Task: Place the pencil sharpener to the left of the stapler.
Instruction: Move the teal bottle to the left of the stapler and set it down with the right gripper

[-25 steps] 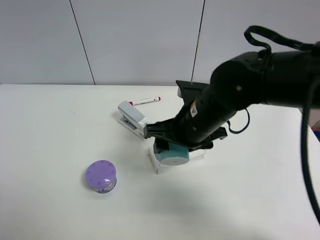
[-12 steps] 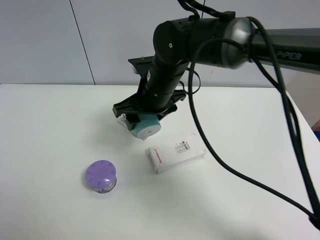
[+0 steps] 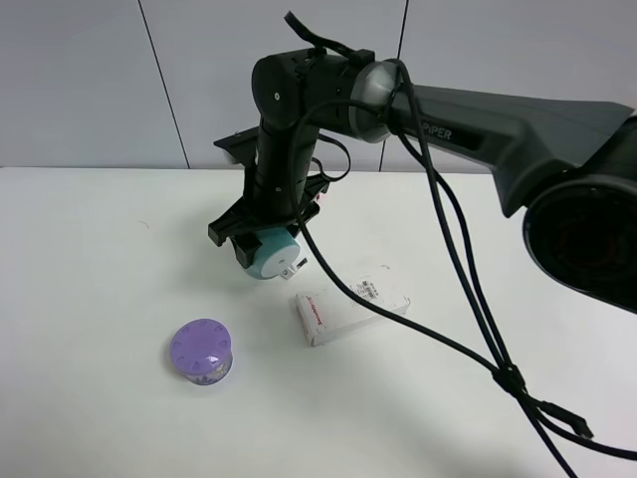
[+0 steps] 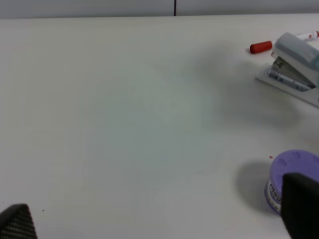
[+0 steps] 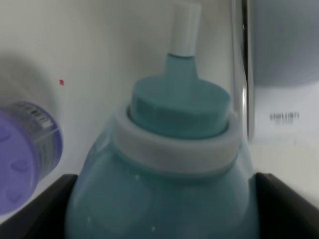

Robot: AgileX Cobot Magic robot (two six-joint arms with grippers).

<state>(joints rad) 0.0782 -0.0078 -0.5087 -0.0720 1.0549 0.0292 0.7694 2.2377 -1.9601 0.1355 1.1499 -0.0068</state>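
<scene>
Carried leftward off the white box [image 3: 350, 305] during the last second, the pencil sharpener [image 3: 271, 257] now hangs in the right gripper [image 3: 257, 242], in front of the stapler [image 4: 294, 67] and hiding it in the high view. Its long axis lies across the gripper's reach, with the narrow neck and small white cap pointing sideways, away from the high camera. The body is a teal barrel with a white ring below a teal shoulder, and the high view shows its round white end facing down and forward. Both black fingers [image 5: 42, 209] press against the barrel's sides, clamped on it. In the right wrist view the stapler lies just beside the cap and the purple container [image 3: 201, 351] is on the other side, farther off. A red-capped marker [image 4: 261, 47] lies beyond the stapler. The left gripper [image 4: 159, 219] holds nothing, its tips spread wide apart
</scene>
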